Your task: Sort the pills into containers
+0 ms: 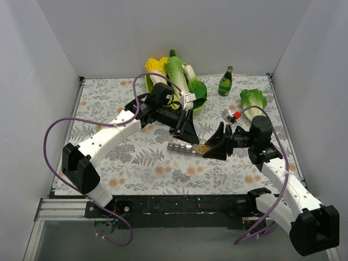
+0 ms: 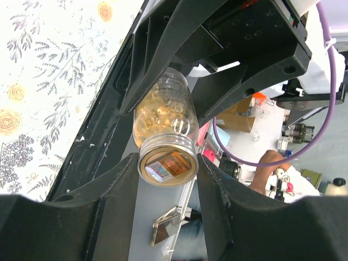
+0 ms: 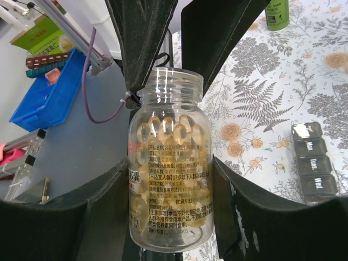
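A clear pill bottle [image 3: 168, 179] full of yellow capsules, with a clear cap on its threaded mouth, is held well above the table. My right gripper [image 3: 169, 185] is shut on its body. My left gripper [image 2: 166, 163] meets it from the other side, with its fingers [image 3: 144, 38] against both sides of the bottle's neck; the capped mouth [image 2: 166, 166] faces the left wrist camera. In the top view the bottle [image 1: 205, 148] lies tilted between the left gripper [image 1: 191, 139] and the right gripper [image 1: 214, 148]. The containers [image 1: 182, 147], a grey strip of joined compartments, lie just beside it and also show in the right wrist view [image 3: 312, 163].
A green bottle [image 1: 225, 81] stands at the back right. A green tray of vegetables [image 1: 200, 92] sits at the back centre, and a lettuce [image 1: 254, 99] lies to the right. The small white and red item [image 1: 232, 115] behind the right gripper is its wrist camera.
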